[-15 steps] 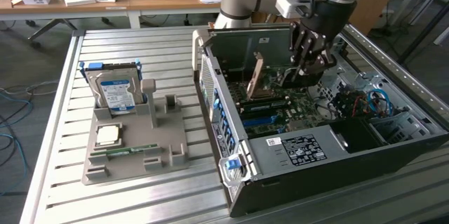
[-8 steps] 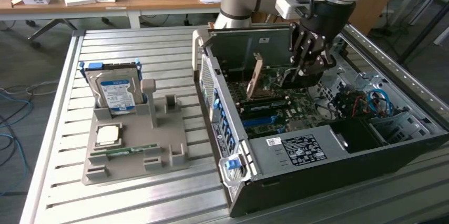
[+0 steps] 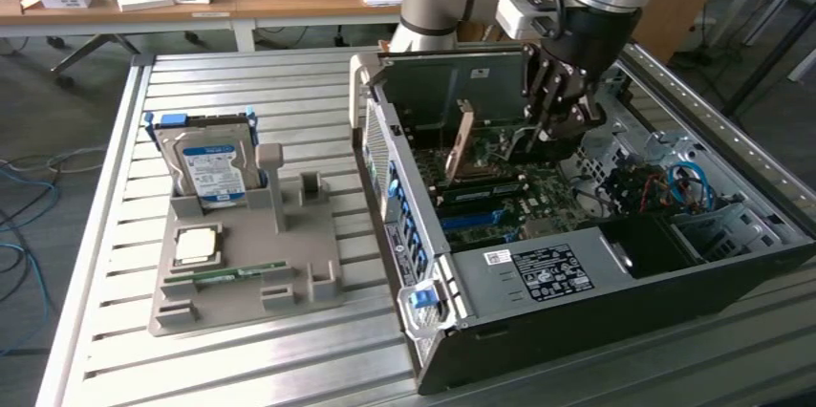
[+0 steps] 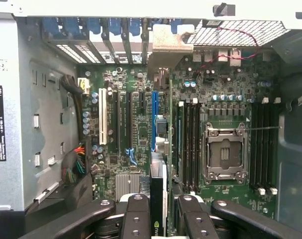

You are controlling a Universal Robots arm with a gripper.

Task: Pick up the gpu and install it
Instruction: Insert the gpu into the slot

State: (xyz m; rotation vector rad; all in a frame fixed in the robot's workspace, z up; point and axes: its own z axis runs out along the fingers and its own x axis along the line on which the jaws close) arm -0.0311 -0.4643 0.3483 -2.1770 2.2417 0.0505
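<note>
install step: black gripper jaws pinch thin black silver-bracketed gpu at blue motherboard slot; seating likely needs square alignment, straight press.

A slatted metal table bears two things directly on its ribs: a grey moulded parts holder toward the exterior view's left and, near it on the exterior view's right, an open computer case lying on its side, motherboard facing up.

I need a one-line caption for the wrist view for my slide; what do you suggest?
End effector gripping the graphics card edge-on over the motherboard inside the open computer case.
</note>
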